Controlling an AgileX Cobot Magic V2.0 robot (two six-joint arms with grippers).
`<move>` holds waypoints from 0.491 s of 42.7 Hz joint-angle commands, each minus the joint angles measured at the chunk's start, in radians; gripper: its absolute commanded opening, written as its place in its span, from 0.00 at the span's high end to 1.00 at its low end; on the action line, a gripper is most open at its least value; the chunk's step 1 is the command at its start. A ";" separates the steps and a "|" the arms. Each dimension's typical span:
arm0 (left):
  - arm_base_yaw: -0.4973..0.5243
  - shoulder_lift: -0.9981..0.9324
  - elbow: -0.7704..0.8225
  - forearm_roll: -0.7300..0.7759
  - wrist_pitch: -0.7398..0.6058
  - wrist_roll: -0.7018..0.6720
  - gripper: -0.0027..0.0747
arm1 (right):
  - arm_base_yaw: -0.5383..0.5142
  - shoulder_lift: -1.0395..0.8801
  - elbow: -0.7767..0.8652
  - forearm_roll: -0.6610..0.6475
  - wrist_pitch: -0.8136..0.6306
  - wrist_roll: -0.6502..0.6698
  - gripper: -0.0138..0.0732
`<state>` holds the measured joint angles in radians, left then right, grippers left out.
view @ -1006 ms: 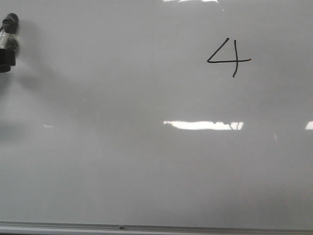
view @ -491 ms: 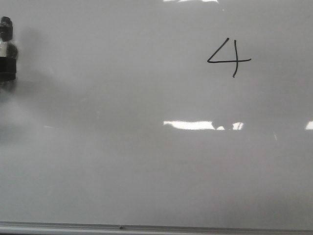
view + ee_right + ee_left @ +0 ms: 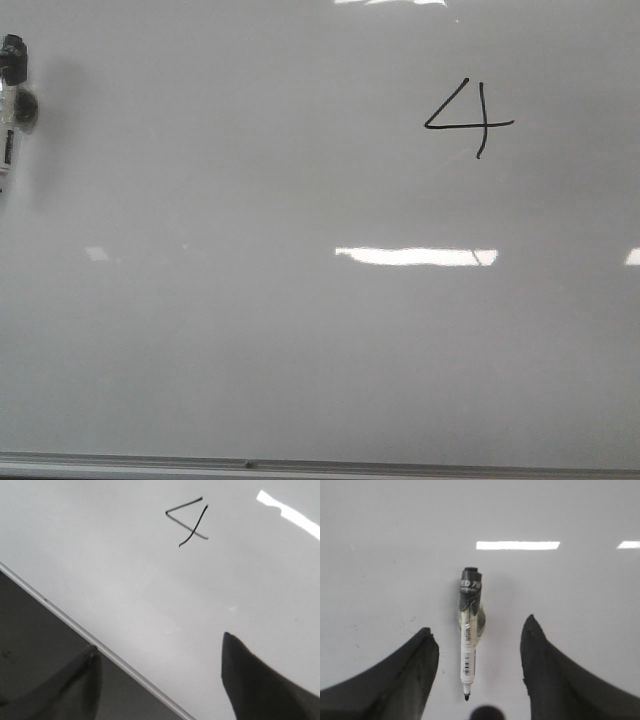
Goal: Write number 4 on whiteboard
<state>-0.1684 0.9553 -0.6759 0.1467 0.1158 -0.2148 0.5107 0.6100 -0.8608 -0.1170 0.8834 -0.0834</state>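
**4 drawn, marker stuck to the board**

Number 4 [image 3: 470, 118] up on the whiteboard [image 3: 300, 350], well right of the marker [image 3: 468, 640]. Left gripper [image 3: 477, 667] spread wide around that marker, not touching. Right gripper [image 3: 160, 680] wide too, empty.

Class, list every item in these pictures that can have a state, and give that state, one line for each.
number 4: fully drawn in black, open-topped.
whiteboard: upright, bare apart from the digit, the marker and light glare.
marker: uncapped, stuck to the board by the round piece behind it.
left end effector: open, fingers either side of the marker without touching it.
right end effector: open, empty, over the board's edge rail.
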 commanded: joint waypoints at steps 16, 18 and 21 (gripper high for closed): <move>-0.209 -0.234 -0.293 0.033 0.669 0.068 0.48 | -0.006 -0.076 -0.064 0.106 0.070 0.052 0.23; -0.209 -0.244 -0.293 0.033 0.689 0.068 0.48 | -0.006 -0.076 -0.064 0.106 0.075 0.052 0.23; -0.209 -0.251 -0.293 0.031 0.702 0.068 0.48 | -0.006 -0.076 -0.064 0.105 0.069 0.052 0.24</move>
<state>-0.3690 0.7094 -0.9331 0.1735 0.8574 -0.1494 0.5084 0.5306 -0.8934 -0.0142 1.0144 -0.0343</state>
